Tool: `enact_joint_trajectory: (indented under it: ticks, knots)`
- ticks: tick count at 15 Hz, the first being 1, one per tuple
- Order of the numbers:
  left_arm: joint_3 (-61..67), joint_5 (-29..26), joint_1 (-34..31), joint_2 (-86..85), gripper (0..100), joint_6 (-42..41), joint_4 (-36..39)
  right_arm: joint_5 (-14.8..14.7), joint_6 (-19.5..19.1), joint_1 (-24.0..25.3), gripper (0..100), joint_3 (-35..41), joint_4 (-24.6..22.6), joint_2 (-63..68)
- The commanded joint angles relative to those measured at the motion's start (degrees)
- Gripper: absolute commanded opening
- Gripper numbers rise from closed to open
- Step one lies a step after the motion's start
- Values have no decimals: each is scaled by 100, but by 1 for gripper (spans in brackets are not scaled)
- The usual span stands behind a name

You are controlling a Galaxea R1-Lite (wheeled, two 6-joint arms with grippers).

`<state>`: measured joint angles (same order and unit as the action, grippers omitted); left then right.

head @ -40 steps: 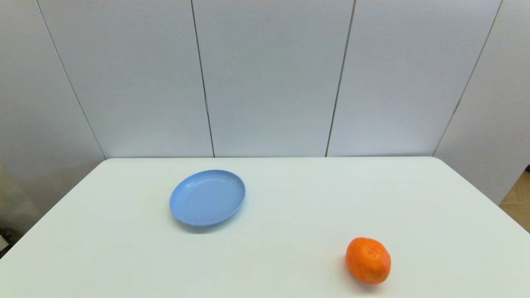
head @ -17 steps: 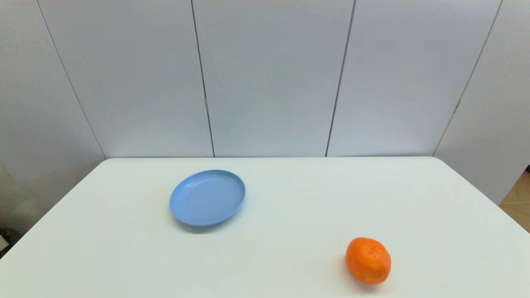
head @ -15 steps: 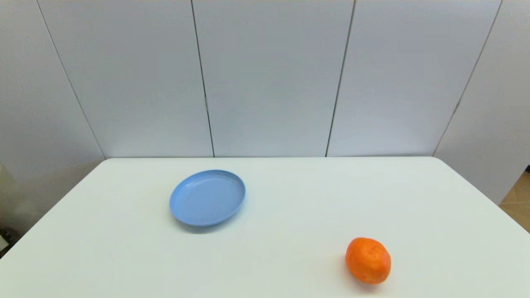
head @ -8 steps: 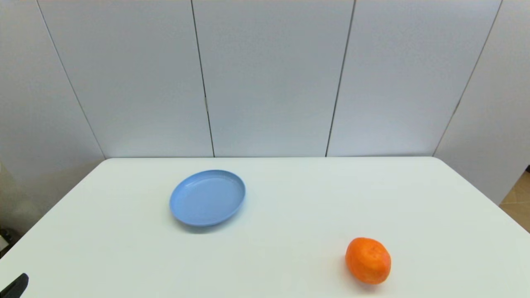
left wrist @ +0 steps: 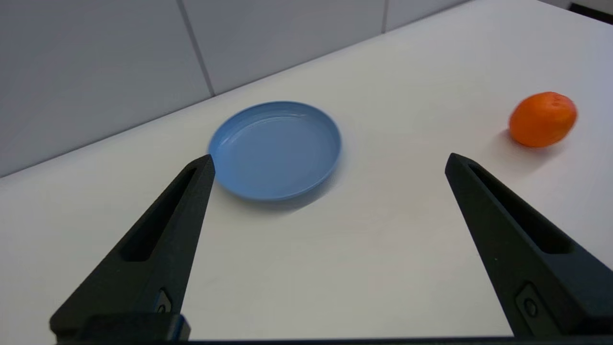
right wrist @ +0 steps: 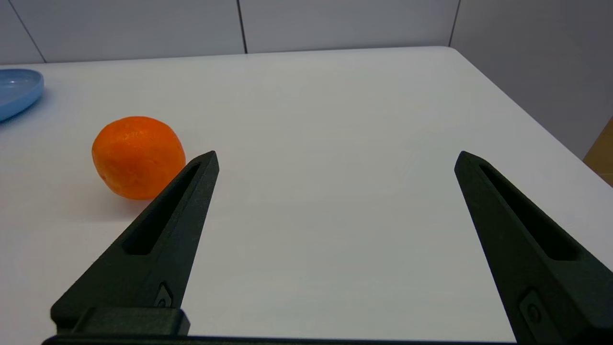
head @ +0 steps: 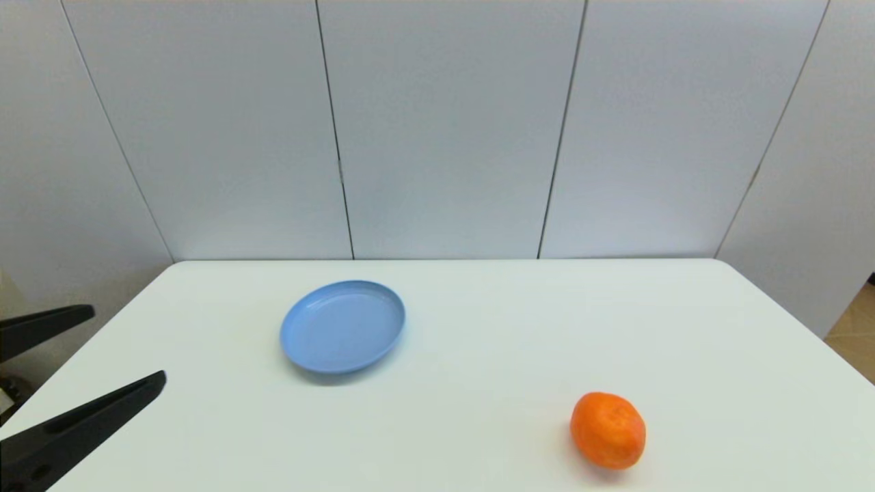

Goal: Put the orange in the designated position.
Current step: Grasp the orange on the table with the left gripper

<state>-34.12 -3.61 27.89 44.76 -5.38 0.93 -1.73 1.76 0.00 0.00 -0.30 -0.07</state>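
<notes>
The left gripper (head: 123,348) has come into view, jaws wide and empty; the orange (head: 607,430) lies untouched on the tabletop (head: 478,307), so everything remains.

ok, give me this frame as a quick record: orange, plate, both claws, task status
orange: resting on the white table, near-right area, free of any grip
plate: light blue, nothing on it, left of centre and farther back than the orange
left claw: open, over the table's near-left edge, holding nothing
right claw: open, out of the head view; its wrist view shows the orange just beyond one finger, not between the two
task status: orange not yet picked up
</notes>
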Motion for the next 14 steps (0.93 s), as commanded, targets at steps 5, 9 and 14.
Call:
enact_joint_trajectory:
  ticks: [5,9,14]
  knots:
    - [-1325,-184,1263,2810,100,10,268,-3,0,0,100,0,-5,-1]
    - [-1773,-650,1895,3759,100,63,259,-3,0,0,100,0,-5,-1]
    - [-2784,-1344,2071,5236,100,63,259,-3,0,0,100,0,-5,-1]
